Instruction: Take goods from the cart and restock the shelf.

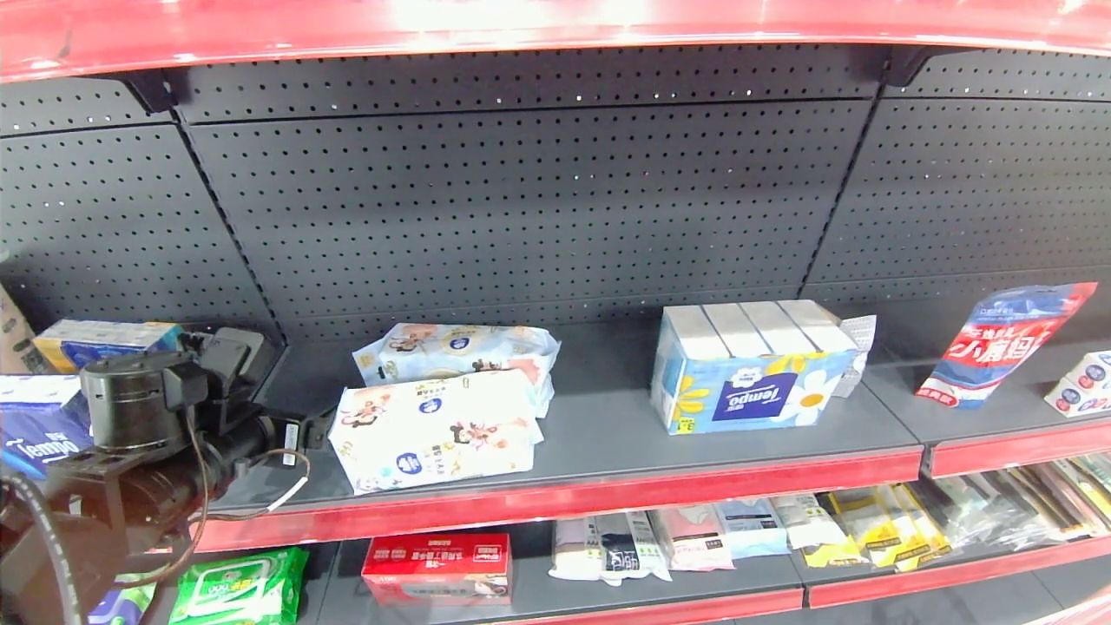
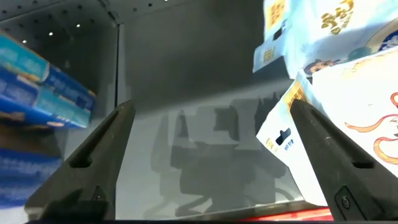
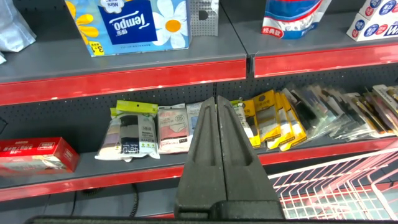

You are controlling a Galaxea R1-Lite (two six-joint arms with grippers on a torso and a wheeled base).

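Left gripper (image 2: 211,158) is hovering at lower left of the head frame, fingers apart, beside white cartoon-printed soft pack (image 1: 438,432) on grey shelf (image 1: 608,430); right gripper (image 3: 216,121) is showing fingers together.

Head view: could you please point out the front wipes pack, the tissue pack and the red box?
front wipes pack (image 1: 438,430), head view, top face.
tissue pack (image 1: 751,398), head view, front label.
red box (image 1: 437,560), head view, its middle.

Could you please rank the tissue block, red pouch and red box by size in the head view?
1. Tissue block, largest.
2. Red pouch and red box look about alike, so I leave them unranked.
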